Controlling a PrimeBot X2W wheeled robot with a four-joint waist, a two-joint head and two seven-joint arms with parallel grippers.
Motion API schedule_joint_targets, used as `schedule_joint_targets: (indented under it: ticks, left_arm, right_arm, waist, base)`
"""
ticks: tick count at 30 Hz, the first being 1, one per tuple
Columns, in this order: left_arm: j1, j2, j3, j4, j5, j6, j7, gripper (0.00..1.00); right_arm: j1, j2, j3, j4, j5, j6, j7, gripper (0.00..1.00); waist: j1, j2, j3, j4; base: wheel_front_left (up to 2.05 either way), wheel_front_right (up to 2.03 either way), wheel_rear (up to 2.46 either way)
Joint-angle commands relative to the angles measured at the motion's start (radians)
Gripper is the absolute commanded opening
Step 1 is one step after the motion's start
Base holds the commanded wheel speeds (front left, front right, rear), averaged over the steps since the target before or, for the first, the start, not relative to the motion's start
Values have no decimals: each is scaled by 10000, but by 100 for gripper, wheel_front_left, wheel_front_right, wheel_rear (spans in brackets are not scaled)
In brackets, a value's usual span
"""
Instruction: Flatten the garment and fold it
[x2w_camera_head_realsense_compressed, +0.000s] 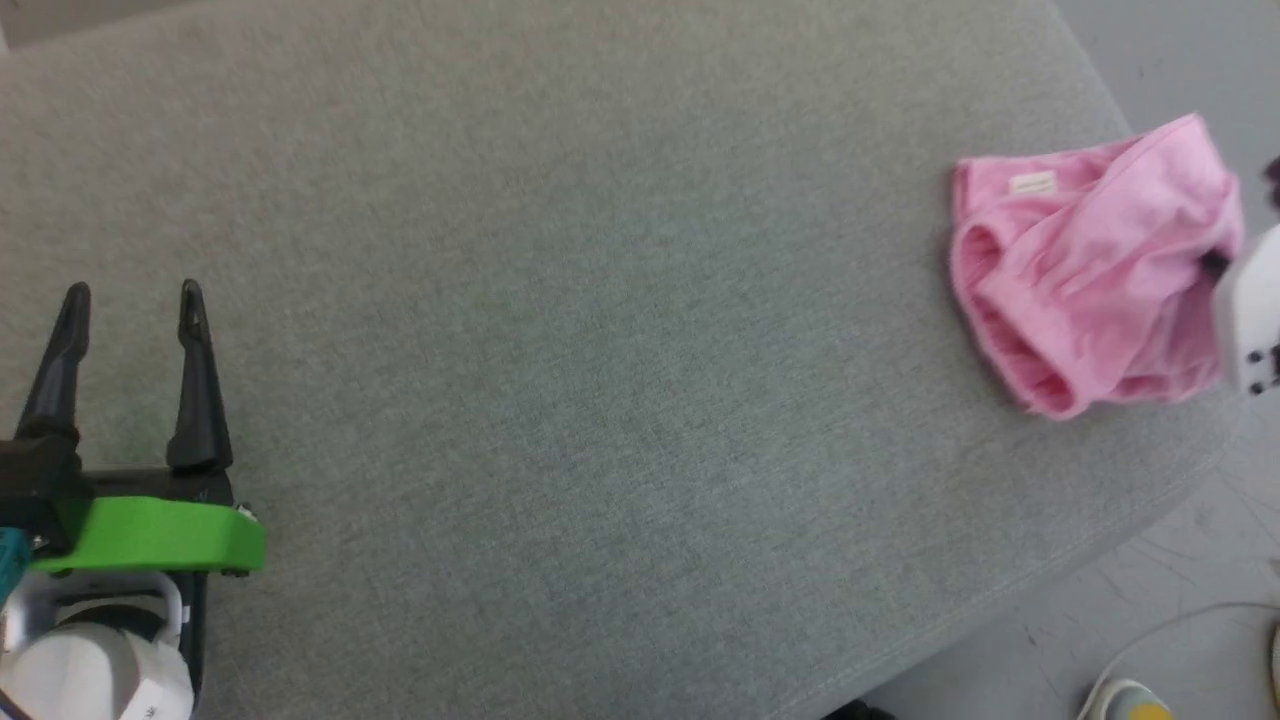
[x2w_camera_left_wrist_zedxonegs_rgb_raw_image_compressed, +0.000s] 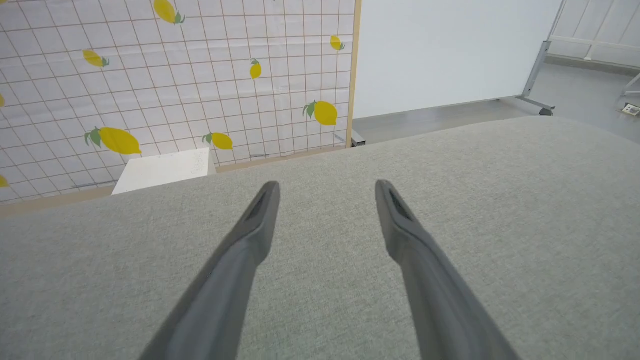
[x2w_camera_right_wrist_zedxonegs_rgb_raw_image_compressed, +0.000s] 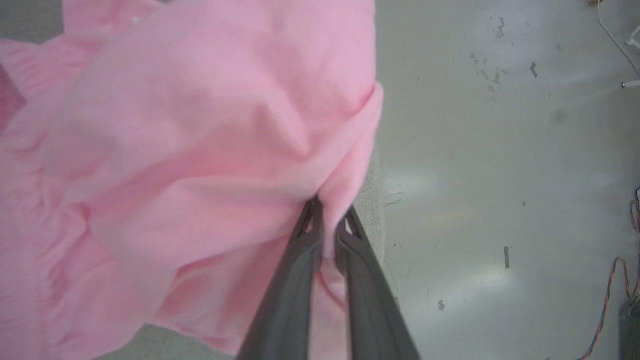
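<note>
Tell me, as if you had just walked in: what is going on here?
A two-armed robot is working on a pink garment that lies in a compact bundle near the right edge of a grey cushioned surface. Its right gripper is shut on a fold of the cloth at that edge. Its left gripper is open over bare surface far to the left, holding nothing. The garment is already loosely folded.
</note>
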Motion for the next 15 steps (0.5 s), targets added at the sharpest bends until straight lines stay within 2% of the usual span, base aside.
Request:
schedule_joint_targets:
  ticks: [1,4,5,6,7,12,15]
  left_arm:
    - [152,123,70,-148,128,62,82,100]
    - [231,197,119,-373,118,79,247,100]
    - [246,220,132,-436,110,84,301,100]
    - [254,239,140,-479,106,87,332,100]
    - [263,256,143,-516,103,91,359,100]
    - [229,204,54,-477,73,135,325,100]
    - [185,49,-45,-255,-8,180,93,100]
  right_arm:
    - [-298,10,-175,293,-38,-19,-158,0]
    - [-561,67,-564,964,-187,-19,-460,0]
    - [-640,95,-661,1181,-280,-19,-558,35]
    - [-710,113,-794,1372,-345,-19,-662,86]
    - [-789,151,-931,1575,-436,-19,-802,100]
    - [-1115,183,-1422,1920,-729,-19,-1652,100]
    - [-1263,80,-1818,1463,-662,-19,-2688,100]
  waist:
    - [0,-1,759,-36]
    - [0,-1,877,46]
    - [0,-1,912,66]
    - [0,-1,933,79]
    - [0,-1,942,96]
    - [0,-1,726,213]
    - [0,-1,367,409]
  base:
    - [0,0,0]
    - [0,0,0]
    - [0,0,0]
    - [0,0,0]
    - [0,0,0]
    - [0,0,0]
    - [0,0,0]
